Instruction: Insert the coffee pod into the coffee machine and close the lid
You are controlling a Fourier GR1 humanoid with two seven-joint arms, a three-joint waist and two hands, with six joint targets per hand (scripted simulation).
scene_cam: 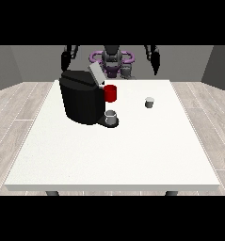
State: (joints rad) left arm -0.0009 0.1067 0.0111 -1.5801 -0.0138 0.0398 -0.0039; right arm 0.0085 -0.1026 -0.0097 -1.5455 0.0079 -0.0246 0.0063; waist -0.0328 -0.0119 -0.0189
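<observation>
Item: small grey cylindrical coffee pod with a pale top (149, 102). Stands upright on the large white rectangular table (114, 155), alone on bare surface, well below and slightly inward of the hand at the view's right (156, 67), and well apart from it. Nothing touches it.

Item: bulky black box-shaped coffee machine (81, 98). Stands on the table, below and inward of the hand at the view's left (65, 60). Its flat grey lid (96, 74) is tilted up, hinged open at the machine's top corner. A red rounded part (110, 93) projects from the machine's side that faces the pod. Under that part a small grey cup (111, 116) sits on the machine's dark base plate.

Item: hand at the view's left. Black, hanging from a raised arm beside the torso, beyond the table's far edge, above the machine and not touching it. Holds nothing; whether the fingers are spread or curled cannot be told.

Item: hand at the view's right. Black, hanging likewise from a raised arm, beyond the far edge, clear of the table. Holds nothing; finger position cannot be told.

Item: robot torso (112, 60). Dark, with purple rings at the hips, centred between both hands
</observation>
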